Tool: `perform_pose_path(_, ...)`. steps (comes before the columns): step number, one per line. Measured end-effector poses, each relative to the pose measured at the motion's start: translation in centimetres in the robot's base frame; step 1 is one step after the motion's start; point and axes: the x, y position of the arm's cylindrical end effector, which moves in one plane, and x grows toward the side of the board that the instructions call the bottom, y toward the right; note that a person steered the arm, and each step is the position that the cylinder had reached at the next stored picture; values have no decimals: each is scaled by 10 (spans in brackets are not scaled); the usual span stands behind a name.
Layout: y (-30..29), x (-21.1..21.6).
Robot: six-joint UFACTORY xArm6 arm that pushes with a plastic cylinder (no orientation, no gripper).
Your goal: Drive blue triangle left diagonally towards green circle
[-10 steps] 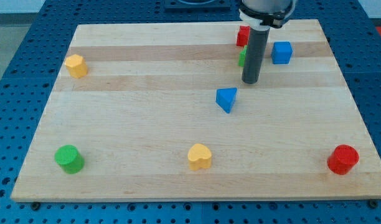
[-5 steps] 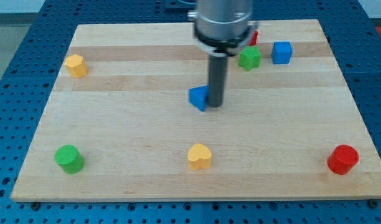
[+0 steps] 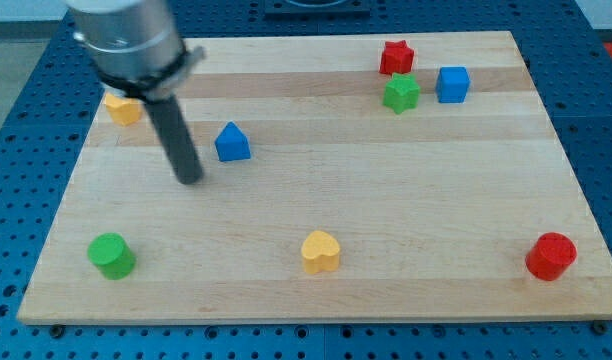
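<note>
1. Camera view showed a pale wooden board (image 3: 316,210) lying on a blue perforated table (image 3: 26,120), with eight small blocks spread across it.
2. My tip (image 3: 190,178) touched the board just to the lower left of the blue triangle (image 3: 232,143), apart from it with a strip of bare wood between them.
3. No claw was fitted to the arm, so its state could not be told; the arm ended in a plain dark rod that leaned up toward the view's top left, where its grey mount was blurred.
4. Taking the blue triangle as the landmark, the green circle (image 3: 111,255) sat well apart to the lower left, near the board's bottom left corner.
5. My tip stood between the blue triangle and the green circle, much nearer the triangle.
6. A yellow block (image 3: 121,107), its shape partly hidden behind the rod, lay to the upper left of the triangle.
7. A yellow heart (image 3: 321,251) rested to the lower right of the triangle, near the board's bottom edge.
8. A green star (image 3: 400,93) sat well to the triangle's right and slightly higher, with a red star (image 3: 395,57) just above it and a blue cube (image 3: 452,84) just beside it on the right.
9. A red cylinder (image 3: 551,256) stood farthest from the triangle, down at the board's bottom right corner.
</note>
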Motion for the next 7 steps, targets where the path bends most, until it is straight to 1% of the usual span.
perform_pose_path(1, 53, 25)
perform_pose_path(2, 130, 31)
perform_pose_path(3, 132, 27)
perform_pose_path(4, 115, -40)
perform_pose_path(5, 113, -48)
perform_pose_path(6, 106, -79)
perform_pose_path(7, 98, -79)
